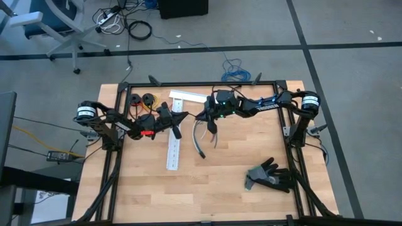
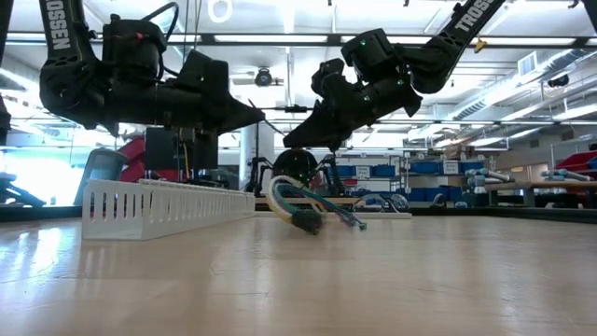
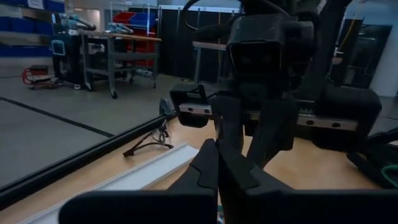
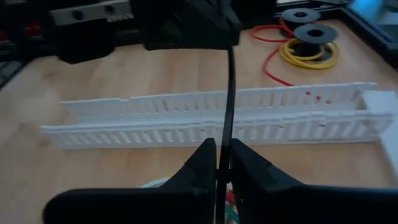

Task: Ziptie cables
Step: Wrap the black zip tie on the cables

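Currently both arms meet over the middle of the counter [image 1: 239,188], above the white slotted duct [image 1: 174,147]. The right gripper [image 4: 217,163] pinches the ziptie [image 4: 229,93] between its closed fingers — in the right wrist view the thin black strap runs straight from the fingertips to the left gripper [image 3: 216,171], which is fully closed and appears to hold the strap's far end. The cables [image 1: 202,135] hang in a loose loop under the right gripper, with the lower part resting on the wood just beside the duct; the low view shows white, green and blue strands.

Step in hand, as I judge it: tightening or threading the strap around the bundle. Whether the strap already encircles the wires cannot be told. Next move likely calls for a steady opposed pull along the strap — without dropping the bundle.
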